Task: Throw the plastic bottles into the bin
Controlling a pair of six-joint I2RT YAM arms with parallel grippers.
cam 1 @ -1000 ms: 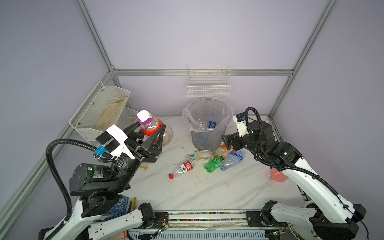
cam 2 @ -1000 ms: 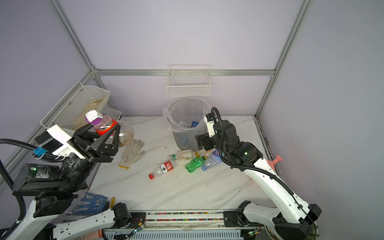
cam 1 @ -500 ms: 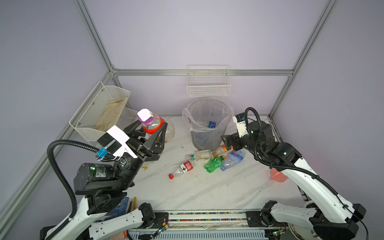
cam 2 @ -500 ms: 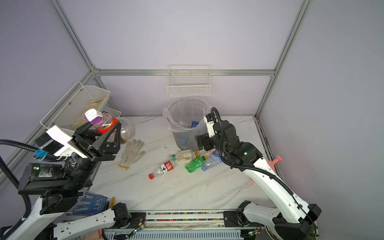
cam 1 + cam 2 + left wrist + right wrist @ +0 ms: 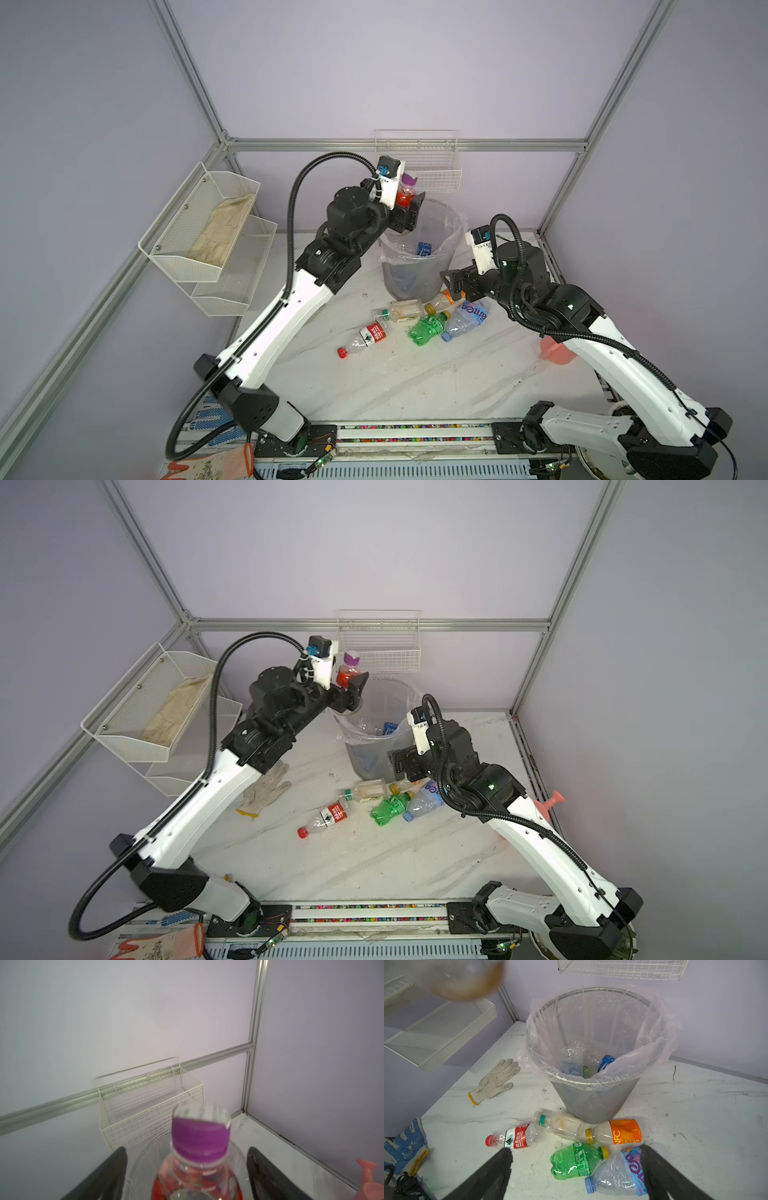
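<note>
Looked like the drop step for the purple-capped bottle (image 5: 348, 669). Found it standing cap-up between the fingers of the left claw (image 5: 186, 1148), with a clear gap either side in the wrist view, so no squeeze, just jaws thrown wide. Spotted the bin (image 5: 593, 1095) directly under and a touch ahead of that claw, with a few bottles inside already.

To do this bit well, probably needed to tip the claw forward toward the bin mouth and slide the bottle off the front, not sideways. Worth steering clear of the wire basket (image 5: 149, 1105) just beyond the fingertips. Could easily have bounced off the rim otherwise.

Saw the right claw (image 5: 575, 1148) wide open too, gripping nothing, hovering well above the leftovers: green bottle (image 5: 575, 1162) right beneath, red-label bottle (image 5: 517, 1138) and blue-capped bottle (image 5: 618, 1172) by the fingers, orange-label bottle (image 5: 616, 1131) and clear bottle (image 5: 562, 1127) ahead, by the bin's foot.

Versus a second earlier: had pinched that same bottle back then, well off to the side by the mesh shelf (image 5: 239, 286); swung over to the bin and let go since. Left the right claw and the five table bottles as before.
</note>
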